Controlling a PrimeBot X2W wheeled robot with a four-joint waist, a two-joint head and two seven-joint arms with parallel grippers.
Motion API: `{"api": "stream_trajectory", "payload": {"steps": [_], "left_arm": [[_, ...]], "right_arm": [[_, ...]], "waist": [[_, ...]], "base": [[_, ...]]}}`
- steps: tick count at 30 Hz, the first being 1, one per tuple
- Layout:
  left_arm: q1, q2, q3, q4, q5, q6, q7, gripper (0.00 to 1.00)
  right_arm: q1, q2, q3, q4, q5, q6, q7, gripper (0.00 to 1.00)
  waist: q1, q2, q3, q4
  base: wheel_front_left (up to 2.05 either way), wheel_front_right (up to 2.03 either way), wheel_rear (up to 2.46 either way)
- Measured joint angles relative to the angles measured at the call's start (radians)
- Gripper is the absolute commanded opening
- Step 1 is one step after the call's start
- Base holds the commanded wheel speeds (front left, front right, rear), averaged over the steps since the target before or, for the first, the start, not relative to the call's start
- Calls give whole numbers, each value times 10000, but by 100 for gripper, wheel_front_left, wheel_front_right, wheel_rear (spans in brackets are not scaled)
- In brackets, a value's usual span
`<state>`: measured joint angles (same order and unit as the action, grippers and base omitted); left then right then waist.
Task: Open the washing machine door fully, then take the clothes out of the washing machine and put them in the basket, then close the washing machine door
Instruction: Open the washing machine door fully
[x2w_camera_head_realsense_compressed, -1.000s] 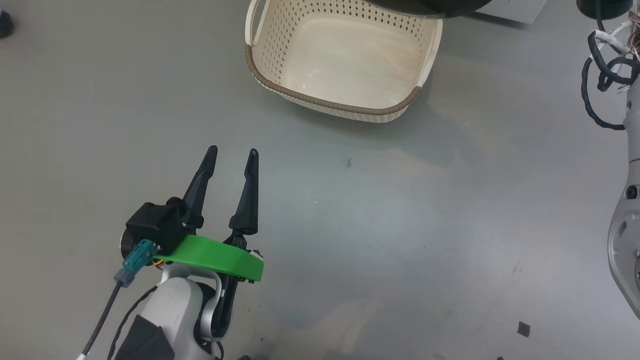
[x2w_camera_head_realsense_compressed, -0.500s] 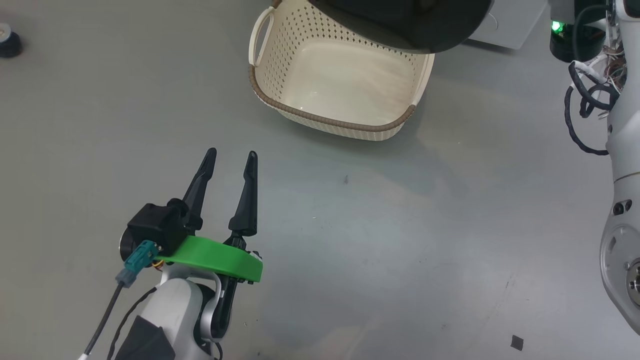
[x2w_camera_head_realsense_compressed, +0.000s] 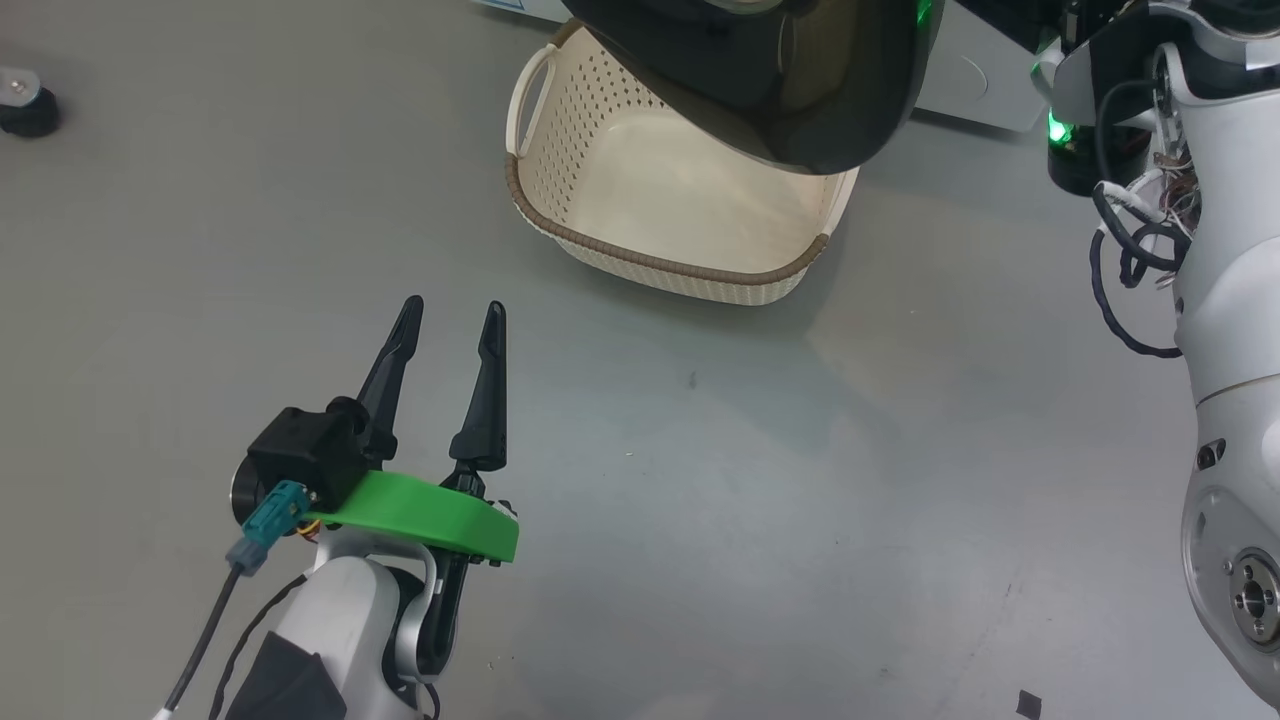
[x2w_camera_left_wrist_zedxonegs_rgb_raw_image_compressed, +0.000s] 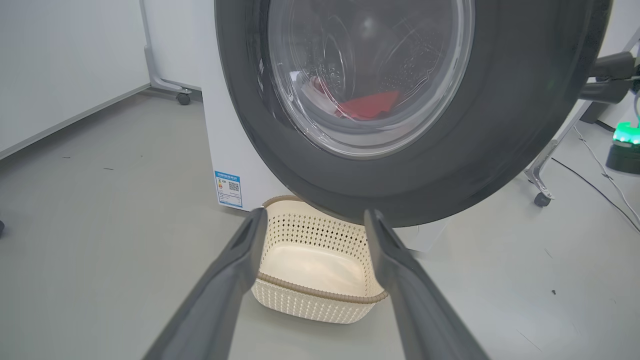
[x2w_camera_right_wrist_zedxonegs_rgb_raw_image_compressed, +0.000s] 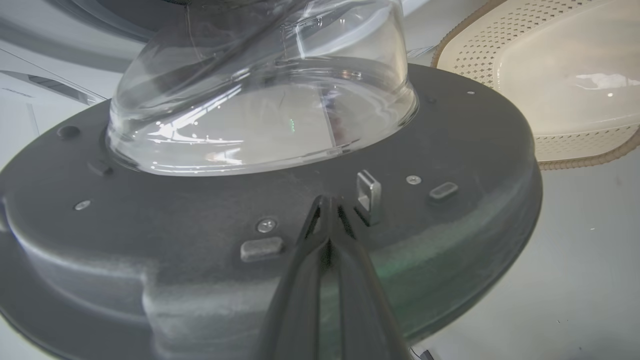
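**Door part-open, unloading not begun**

The large round washing machine door with a glossy black rim and bulging glass (x2w_camera_head_realsense_compressed: 760, 90) stands part-open and overhangs the far side of the small cream perforated basket with a brown rim (x2w_camera_head_realsense_compressed: 660, 262). That basket is empty. The red clothes (x2w_camera_left_wrist_zedxonegs_rgb_raw_image_compressed: 367, 105) lie inside the white front-loading washing machine (x2w_camera_left_wrist_zedxonegs_rgb_raw_image_compressed: 225, 140), above and behind the basket. The right gripper (x2w_camera_right_wrist_zedxonegs_rgb_raw_image_compressed: 327, 202) has its fingers pressed together, tips at the door's inner face. The left gripper (x2w_camera_head_realsense_compressed: 452, 305) has its fingers apart and holds nothing, well short of the basket over bare grey floor (x2w_camera_head_realsense_compressed: 800, 450).

basket (x2w_camera_head_realsense_compressed: 660, 262) on floor (x2w_camera_head_realsense_compressed: 800, 480) before washing machine (x2w_camera_left_wrist_zedxonegs_rgb_raw_image_compressed: 225, 125), door (x2w_camera_left_wrist_zedxonegs_rgb_raw_image_compressed: 500, 125) above it; clothes (x2w_camera_left_wrist_zedxonegs_rgb_raw_image_compressed: 367, 106) inside
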<state>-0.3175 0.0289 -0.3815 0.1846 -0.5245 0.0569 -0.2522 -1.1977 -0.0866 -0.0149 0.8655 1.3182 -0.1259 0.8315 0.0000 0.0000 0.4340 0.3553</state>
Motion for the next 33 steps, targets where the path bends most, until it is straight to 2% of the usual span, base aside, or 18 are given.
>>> {"api": "stream_trajectory", "payload": {"steps": [16, 26, 33], "left_arm": [[134, 2, 6, 10, 73, 0, 0, 100], [188, 2, -128, 54, 88, -2, 0, 100], [333, 2, -127, 61, 140, -2, 0, 100]], "right_arm": [[426, 44, 1081, -67, 1753, 4, 625, 0], [893, 52, 2096, -336, 2512, 4, 713, 0], [1280, 59, 2995, -761, 3463, 2, 755, 0]], "waist": [[0, 0, -300, 91], [0, 0, -419, 256], [0, 0, -522, 348]], "base": [[0, 0, 0], [0, 0, 0], [0, 0, 0]]}}
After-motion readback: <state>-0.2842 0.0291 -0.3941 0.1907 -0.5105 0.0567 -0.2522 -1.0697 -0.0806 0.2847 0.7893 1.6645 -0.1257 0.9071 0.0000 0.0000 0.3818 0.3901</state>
